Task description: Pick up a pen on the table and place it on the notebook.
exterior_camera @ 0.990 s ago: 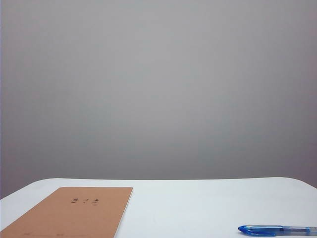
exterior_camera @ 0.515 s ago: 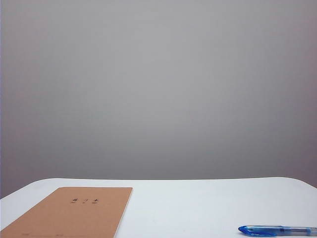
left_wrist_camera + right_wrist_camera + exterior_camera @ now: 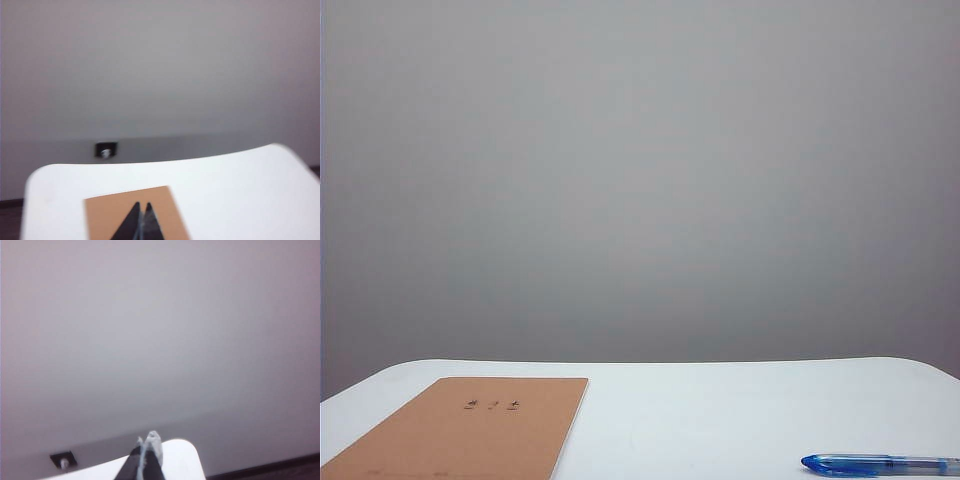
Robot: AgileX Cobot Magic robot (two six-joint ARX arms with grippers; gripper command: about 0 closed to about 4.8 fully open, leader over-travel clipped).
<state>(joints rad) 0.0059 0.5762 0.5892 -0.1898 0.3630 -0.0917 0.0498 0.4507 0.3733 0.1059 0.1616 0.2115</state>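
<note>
In the exterior view, nearest the camera, the pen [image 3: 880,465] lies flat on the white bench [image 3: 720,410] at the lower right of the frame, its darker rounded end toward the middle and its far end cut off by the right edge. At the lower left lies the brown notebook [image 3: 470,430], flat, with a few small dark characters near its far end. Pen and notebook are well apart, with bare white surface between them. The bench's far edge curves into rounded corners, and beyond it a plain grey wall [image 3: 640,180] fills the upper part of the frame. Neither arm shows in this view.

In the left wrist view the left gripper [image 3: 141,206] rises from the lower edge of the frame, its two dark fingers [image 3: 131,225] pressed together to a point and holding nothing. It hangs above the notebook [image 3: 105,215], which lies on the bench [image 3: 240,185]. Farther off, a small dark wall socket [image 3: 105,149] sits low on the grey wall.

In the right wrist view the right gripper [image 3: 148,436] likewise points up from the lower edge, fingers [image 3: 155,460] closed and empty, with pale tips. Behind it only a rounded corner of the bench [image 3: 182,460] shows, then the wall with a small dark socket [image 3: 63,459] at the lower left. This picture is blurred, and the pen is not in it.
</note>
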